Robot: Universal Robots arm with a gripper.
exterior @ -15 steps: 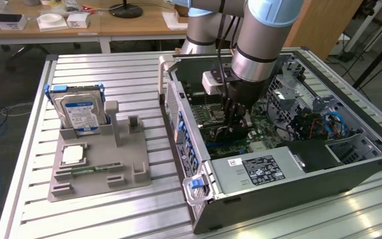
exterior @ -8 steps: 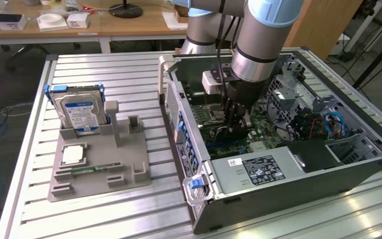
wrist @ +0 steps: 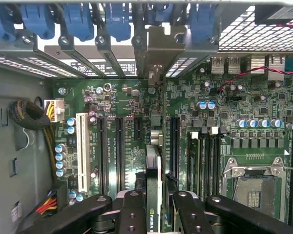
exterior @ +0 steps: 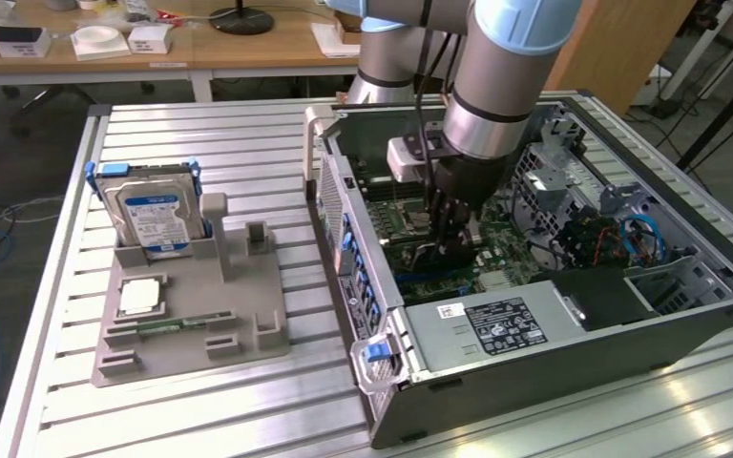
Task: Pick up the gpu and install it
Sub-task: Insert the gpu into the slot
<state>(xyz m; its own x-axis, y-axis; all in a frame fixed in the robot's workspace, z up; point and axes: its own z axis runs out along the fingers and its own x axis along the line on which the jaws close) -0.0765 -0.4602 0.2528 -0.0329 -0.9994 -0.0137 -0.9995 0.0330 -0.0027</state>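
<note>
Thin green gpu card [wrist: 153,170] is picked up — black gripper [wrist: 157,204] clamped on it, edge-down at the green motherboard [wrist: 117,97] slots. Seated yet? Can't tell.

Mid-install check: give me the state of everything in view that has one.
gpu: gripped edge-on over the motherboard slots; seated or not, cannot tell.
gripper: shut on the gpu.
computer case: open, side panel off.
hard drive: upright in the gray holder.
memory stick: on its long edge in the holder.
</note>
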